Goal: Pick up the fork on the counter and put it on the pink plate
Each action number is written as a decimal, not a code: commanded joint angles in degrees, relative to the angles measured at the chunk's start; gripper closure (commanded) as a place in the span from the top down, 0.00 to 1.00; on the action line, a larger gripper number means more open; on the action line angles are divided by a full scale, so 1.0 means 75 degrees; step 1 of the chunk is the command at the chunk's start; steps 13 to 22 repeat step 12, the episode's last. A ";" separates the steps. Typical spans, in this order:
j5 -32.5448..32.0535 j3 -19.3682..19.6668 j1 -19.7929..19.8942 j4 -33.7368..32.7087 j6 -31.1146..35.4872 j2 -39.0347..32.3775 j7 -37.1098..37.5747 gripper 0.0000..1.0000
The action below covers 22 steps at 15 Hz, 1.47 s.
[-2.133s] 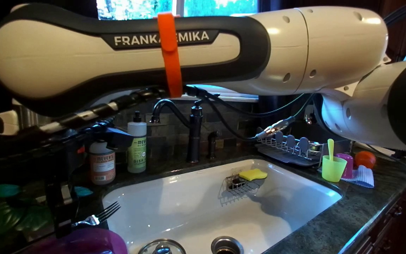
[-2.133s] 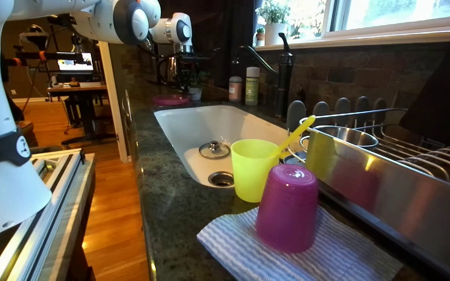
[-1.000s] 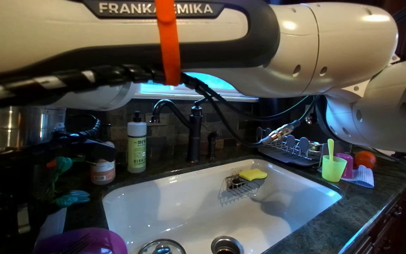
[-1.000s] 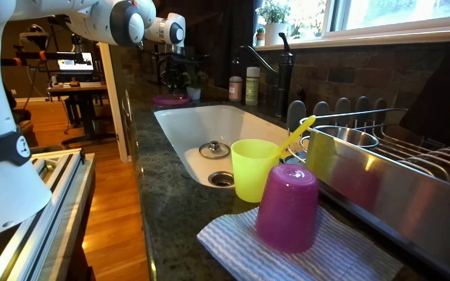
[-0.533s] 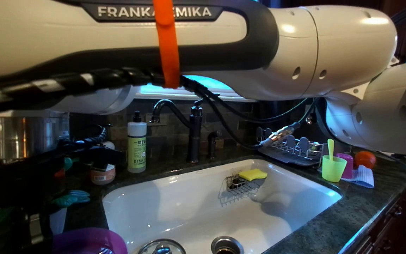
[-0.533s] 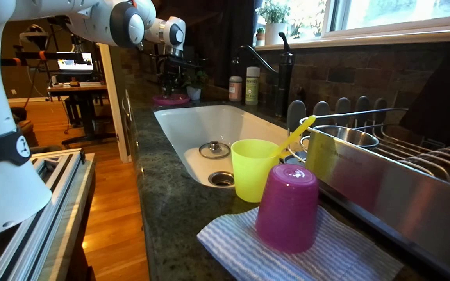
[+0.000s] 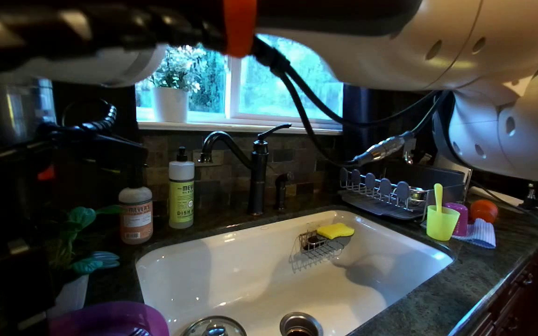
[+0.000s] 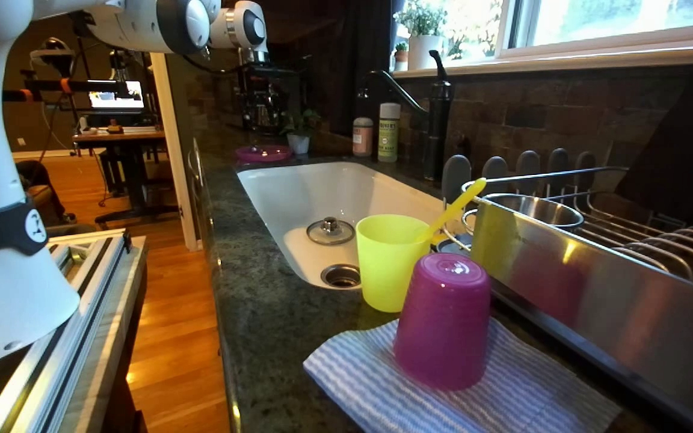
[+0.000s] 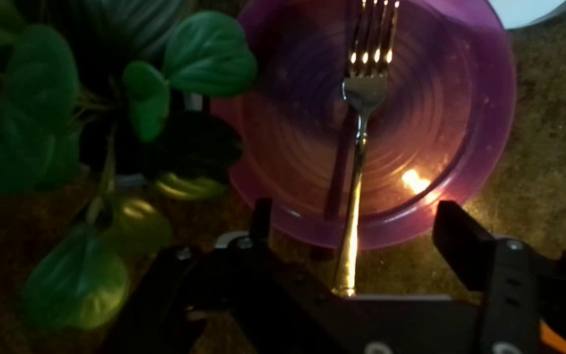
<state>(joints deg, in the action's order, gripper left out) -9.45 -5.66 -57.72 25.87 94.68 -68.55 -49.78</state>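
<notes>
1. The silver metal fork (image 9: 360, 142) lies across the round, translucent magenta-purple plastic plate (image 9: 496, 98), its tines over the plate and its handle reaching out past the rim.
2. The black fingers (image 9: 462, 246) stand spread, one on each side of the handle, neither touching it.
3. The plate sits on the dark, mottled tabletop (image 8: 244, 300), just beside the glossy white sink (image 7: 250, 261).
4. A leafy green plant (image 9: 209, 54) stands near the plate.

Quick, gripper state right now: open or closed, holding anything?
Gripper: open, holding nothing; the fork lies across the pink plate, its handle reaching past the rim.
</notes>
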 commanded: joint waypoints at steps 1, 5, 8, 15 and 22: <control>-0.0472 0.0539 -0.0405 0.0110 -0.0036 0.0513 0.0978 1.00; -0.0694 0.0878 -0.0659 0.0113 -0.0266 0.1072 0.2565 1.00; -0.0873 0.1073 -0.0970 0.0107 -0.0426 0.1465 0.3917 1.00; -0.0830 0.0993 -0.0967 0.0144 -0.0239 0.1587 0.4060 1.00; -0.0830 0.0993 -0.0967 0.0144 -0.0239 0.1587 0.4060 1.00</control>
